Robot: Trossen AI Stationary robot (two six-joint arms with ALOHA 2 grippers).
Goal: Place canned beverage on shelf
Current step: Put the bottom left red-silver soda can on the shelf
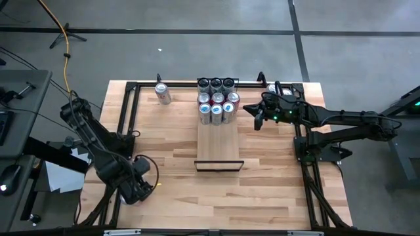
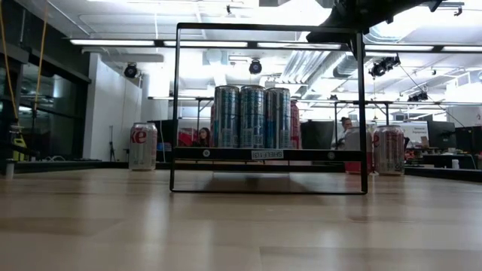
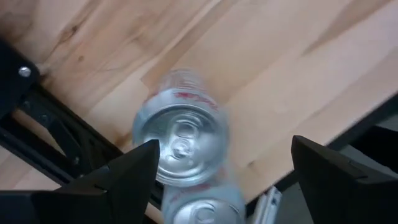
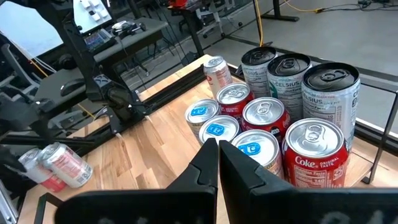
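Observation:
The shelf (image 1: pixel 216 141) is a pale wood panel at the table's middle, with a black bar at its near end. Several cans (image 1: pixel 217 101) stand on its far end, tall ones behind and short red and silver ones (image 4: pixel 267 134) in front; they also show in the low view (image 2: pixel 251 117). My right gripper (image 1: pixel 258 119) is shut and empty just right of these cans, and it shows in the right wrist view (image 4: pixel 218 163). My left gripper (image 3: pixel 224 149) is open at the table's near left (image 1: pixel 141 187), above two silver-and-red cans (image 3: pixel 180 140).
A lone can (image 1: pixel 163 94) stands on the table at the far left, and it shows in the low view (image 2: pixel 143 147). More cans (image 1: pixel 279 88) stand at the far right. A black rail frame (image 1: pixel 125 118) borders the tabletop. Bare wood (image 1: pixel 216 196) lies in front of the shelf.

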